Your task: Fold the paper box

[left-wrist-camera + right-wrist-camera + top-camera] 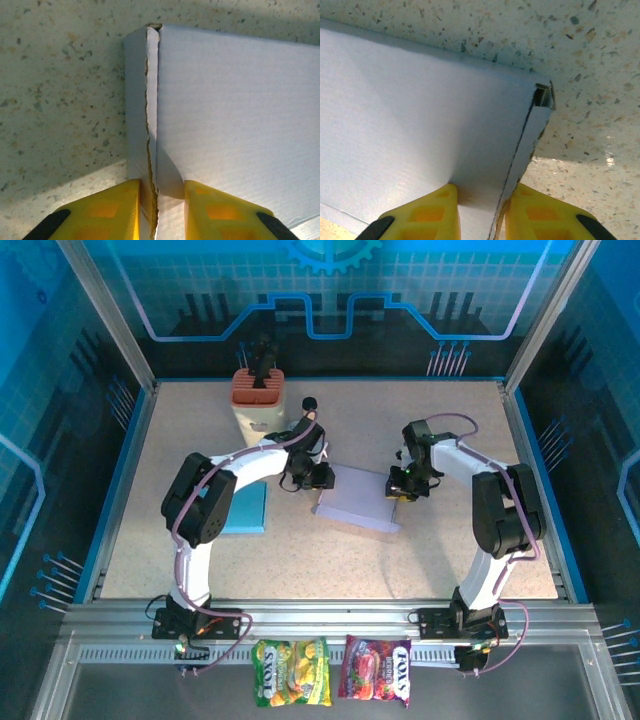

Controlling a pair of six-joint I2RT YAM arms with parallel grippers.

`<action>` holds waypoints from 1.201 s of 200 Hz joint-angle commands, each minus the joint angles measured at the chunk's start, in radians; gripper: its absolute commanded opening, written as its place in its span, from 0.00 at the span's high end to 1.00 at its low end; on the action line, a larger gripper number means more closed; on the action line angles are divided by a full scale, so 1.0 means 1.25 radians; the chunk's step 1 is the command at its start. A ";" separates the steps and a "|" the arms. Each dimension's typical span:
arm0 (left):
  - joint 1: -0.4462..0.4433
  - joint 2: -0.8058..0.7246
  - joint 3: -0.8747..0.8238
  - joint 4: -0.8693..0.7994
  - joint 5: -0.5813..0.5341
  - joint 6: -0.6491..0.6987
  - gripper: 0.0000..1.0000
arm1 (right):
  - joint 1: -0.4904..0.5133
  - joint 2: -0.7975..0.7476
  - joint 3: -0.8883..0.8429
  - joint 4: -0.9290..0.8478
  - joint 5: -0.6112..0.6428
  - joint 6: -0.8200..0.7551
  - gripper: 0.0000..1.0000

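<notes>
The flat white paper box [358, 508] lies in the middle of the speckled beige table [450, 570], between your two arms. It is tilted a little, with its left corner farther from you than its right one.

Your left gripper [318, 478] is at the left end of the box. In the left wrist view this gripper [161, 212] has its yellow fingers [105, 212] on both sides of the raised, doubled side edge of the box [235, 115]. The gap is narrow, but you cannot tell if the pads really press the cardboard.

Your right gripper [402, 487] is at the right end. In the right wrist view this gripper [481, 212] stands with one yellow finger [540, 215] outside the folded side flap and the other on the wide panel of the box [420, 115]. Here also the opening is narrow, and a firm grip cannot be confirmed.

A flat teal sheet [247, 512] lies under the left arm. A tall cream container with a brick-red top [257, 405] stands at the far left. A green-yellow snack bag [291, 672] and a red snack bag [377, 670] lie side by side on the near rail.
</notes>
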 commanded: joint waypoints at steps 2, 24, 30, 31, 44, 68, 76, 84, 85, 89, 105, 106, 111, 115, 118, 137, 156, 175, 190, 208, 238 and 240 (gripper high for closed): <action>-0.028 -0.038 -0.054 0.009 0.015 -0.042 0.75 | 0.039 -0.005 -0.031 0.027 -0.068 0.019 0.76; -0.028 -0.077 -0.104 0.035 0.021 -0.074 0.75 | 0.066 -0.020 -0.046 0.031 -0.077 0.030 0.76; -0.027 -0.087 -0.119 0.041 0.024 -0.082 0.76 | 0.074 -0.025 -0.051 0.034 -0.079 0.035 0.76; -0.027 -0.089 -0.121 0.043 0.025 -0.082 0.76 | 0.076 -0.026 -0.052 0.034 -0.079 0.036 0.76; -0.024 -0.110 -0.156 0.056 0.029 -0.097 0.76 | 0.089 -0.038 -0.065 0.045 -0.089 0.049 0.75; -0.019 -0.146 -0.220 0.089 0.035 -0.121 0.77 | 0.093 -0.057 -0.090 0.061 -0.102 0.065 0.70; -0.017 -0.152 -0.235 0.098 0.038 -0.124 0.78 | 0.089 -0.066 -0.097 0.065 -0.104 0.067 0.66; -0.016 -0.156 -0.244 0.101 0.039 -0.125 0.79 | 0.083 -0.077 -0.105 0.070 -0.108 0.067 0.61; -0.016 -0.156 -0.244 0.100 0.041 -0.125 0.79 | 0.082 -0.079 -0.106 0.070 -0.108 0.067 0.60; -0.015 -0.156 -0.247 0.102 0.041 -0.125 0.79 | 0.078 -0.085 -0.110 0.074 -0.113 0.067 0.57; -0.015 -0.155 -0.254 0.108 0.042 -0.129 0.79 | 0.053 -0.111 -0.133 0.092 -0.136 0.069 0.43; -0.015 -0.154 -0.254 0.108 0.042 -0.130 0.80 | 0.051 -0.112 -0.134 0.093 -0.136 0.069 0.43; -0.015 -0.155 -0.255 0.111 0.041 -0.131 0.80 | 0.041 -0.119 -0.139 0.096 -0.143 0.068 0.38; -0.015 -0.155 -0.256 0.113 0.041 -0.133 0.80 | 0.033 -0.122 -0.144 0.099 -0.148 0.068 0.35; -0.014 -0.155 -0.256 0.114 0.040 -0.133 0.80 | 0.026 -0.126 -0.147 0.101 -0.152 0.067 0.34; -0.015 -0.151 -0.253 0.116 0.038 -0.135 0.81 | -0.012 -0.137 -0.173 0.126 -0.181 0.067 0.26; -0.015 -0.145 -0.246 0.114 0.041 -0.133 0.82 | -0.040 -0.128 -0.188 0.155 -0.220 0.068 0.24; -0.015 -0.138 -0.242 0.115 0.043 -0.137 0.83 | -0.055 -0.109 -0.186 0.166 -0.234 0.059 0.23; -0.015 -0.138 -0.243 0.117 0.042 -0.141 0.84 | -0.059 -0.091 -0.178 0.172 -0.245 0.052 0.23; -0.014 -0.140 -0.249 0.122 0.041 -0.147 0.84 | -0.065 -0.071 -0.169 0.164 -0.240 0.041 0.23; 0.005 -0.151 -0.303 0.188 0.065 -0.192 0.89 | -0.089 -0.072 -0.176 0.162 -0.245 0.034 0.22; 0.008 -0.152 -0.307 0.194 0.068 -0.196 0.89 | -0.091 -0.074 -0.178 0.162 -0.246 0.033 0.22</action>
